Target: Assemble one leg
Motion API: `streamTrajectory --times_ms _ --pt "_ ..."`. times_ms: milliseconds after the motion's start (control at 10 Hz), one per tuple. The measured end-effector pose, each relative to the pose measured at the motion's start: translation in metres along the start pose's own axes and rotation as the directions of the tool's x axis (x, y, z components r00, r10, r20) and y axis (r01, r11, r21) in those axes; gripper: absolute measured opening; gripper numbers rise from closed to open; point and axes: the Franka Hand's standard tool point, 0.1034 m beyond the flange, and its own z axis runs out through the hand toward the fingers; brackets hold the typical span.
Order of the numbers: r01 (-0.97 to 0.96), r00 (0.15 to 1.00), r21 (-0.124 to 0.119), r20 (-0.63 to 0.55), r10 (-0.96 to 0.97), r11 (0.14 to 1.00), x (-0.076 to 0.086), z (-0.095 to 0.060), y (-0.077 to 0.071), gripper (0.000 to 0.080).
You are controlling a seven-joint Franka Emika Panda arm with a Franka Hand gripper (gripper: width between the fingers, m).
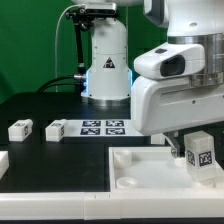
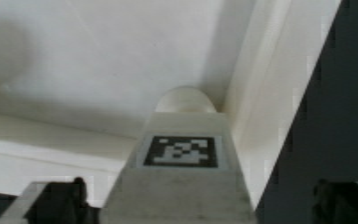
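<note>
My gripper (image 1: 197, 158) is open around a leg (image 1: 201, 150), a small white block with a marker tag facing out. The leg stands upright on the right part of the large white square piece (image 1: 140, 172). In the wrist view the leg (image 2: 181, 150) runs between my two dark fingers (image 2: 55, 202), and its rounded far end lies against a raised edge of the square piece (image 2: 87, 70). My gripper (image 2: 197, 206) is around the leg's near end. Two more legs (image 1: 20, 129) (image 1: 56, 128) lie on the black table at the exterior view's left.
The marker board (image 1: 103, 126) lies flat on the table in front of the robot base (image 1: 105, 70). Another white part (image 1: 3, 160) pokes in at the exterior view's left edge. The square piece has a round corner socket (image 1: 128, 181) near its front left.
</note>
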Motion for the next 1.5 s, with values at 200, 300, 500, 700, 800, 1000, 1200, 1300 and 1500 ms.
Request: streamTrajectory --times_ms 200,300,500,700,800,1000,1200,1300,1500 --pt "0.000 1.000 0.000 0.000 0.000 1.000 0.0000 0.0000 0.0000 0.0385" --pt "0.000 1.000 0.000 0.000 0.000 1.000 0.0000 0.0000 0.0001 0.0290" --pt "-0.032 1.000 0.001 0.000 0.032 1.000 0.0000 0.0000 0.0000 0.0290" --pt "-0.249 0.968 0.009 -0.020 0.249 0.969 -0.0007 0.0004 -0.0006 0.0290" --pt "-0.397 0.918 0.014 -0.025 0.397 0.918 -0.0006 0.0006 -0.0007 0.0290" --pt "-0.631 0.775 0.027 -0.018 0.631 0.776 -0.0004 0.0009 -0.0004 0.0291" --pt "-0.780 0.625 0.031 -0.013 0.781 0.625 -0.0002 0.0013 -0.0003 0.0291" --pt "-0.877 0.480 0.037 -0.004 0.877 0.480 -0.0001 0.0016 -0.0004 0.0291" --pt "-0.959 0.279 0.040 -0.004 0.960 0.279 0.0004 0.0019 -0.0008 0.0291"
